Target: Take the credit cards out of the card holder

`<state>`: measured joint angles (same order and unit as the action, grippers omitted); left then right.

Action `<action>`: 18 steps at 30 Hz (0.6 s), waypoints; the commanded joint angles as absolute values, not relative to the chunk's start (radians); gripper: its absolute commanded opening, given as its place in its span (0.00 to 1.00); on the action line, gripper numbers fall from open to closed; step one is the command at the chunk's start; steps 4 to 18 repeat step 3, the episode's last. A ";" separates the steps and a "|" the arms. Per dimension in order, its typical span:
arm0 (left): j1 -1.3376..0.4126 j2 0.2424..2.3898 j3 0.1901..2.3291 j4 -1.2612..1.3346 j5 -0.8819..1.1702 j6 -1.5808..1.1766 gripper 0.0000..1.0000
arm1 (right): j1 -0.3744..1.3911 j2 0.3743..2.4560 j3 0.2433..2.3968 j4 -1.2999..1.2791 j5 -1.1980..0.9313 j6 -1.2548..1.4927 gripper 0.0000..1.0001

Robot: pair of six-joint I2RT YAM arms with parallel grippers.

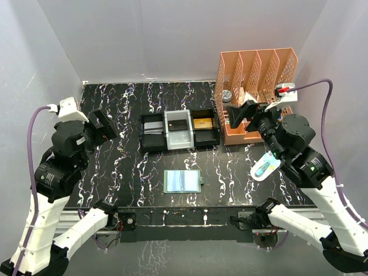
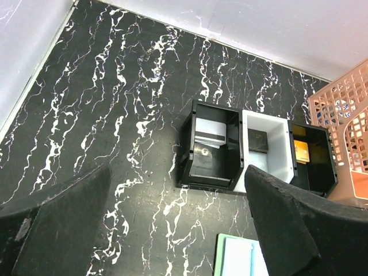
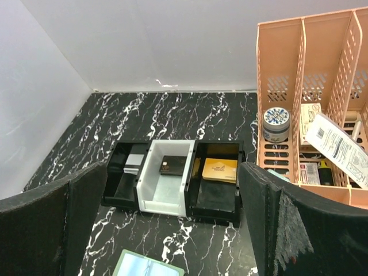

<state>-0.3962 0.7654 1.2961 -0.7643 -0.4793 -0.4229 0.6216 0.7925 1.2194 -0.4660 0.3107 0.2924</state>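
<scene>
The card holder lies open and flat on the black marble table near the front edge, with its pale blue inside facing up. Its corner also shows in the left wrist view and the right wrist view. Behind it, three small trays stand in a row, each with a credit card: a silver card, a dark card and a gold card. My left gripper hangs open above the table's left side, holding nothing. My right gripper hovers open at the right beside the trays, also with nothing in it.
The row runs left black tray, white tray, right black tray. A peach file organizer holding a jar and packets stands at the back right. A small white and blue packet lies under the right arm.
</scene>
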 commanded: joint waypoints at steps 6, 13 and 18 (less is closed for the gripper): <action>-0.393 0.784 1.308 -0.765 -0.486 -0.409 0.99 | 0.622 0.793 1.250 -0.461 0.317 0.275 0.98; -0.393 0.784 1.308 -0.765 -0.486 -0.409 0.99 | 0.622 0.793 1.250 -0.461 0.317 0.275 0.98; -0.393 0.784 1.308 -0.765 -0.486 -0.409 0.99 | 0.622 0.793 1.250 -0.461 0.317 0.275 0.98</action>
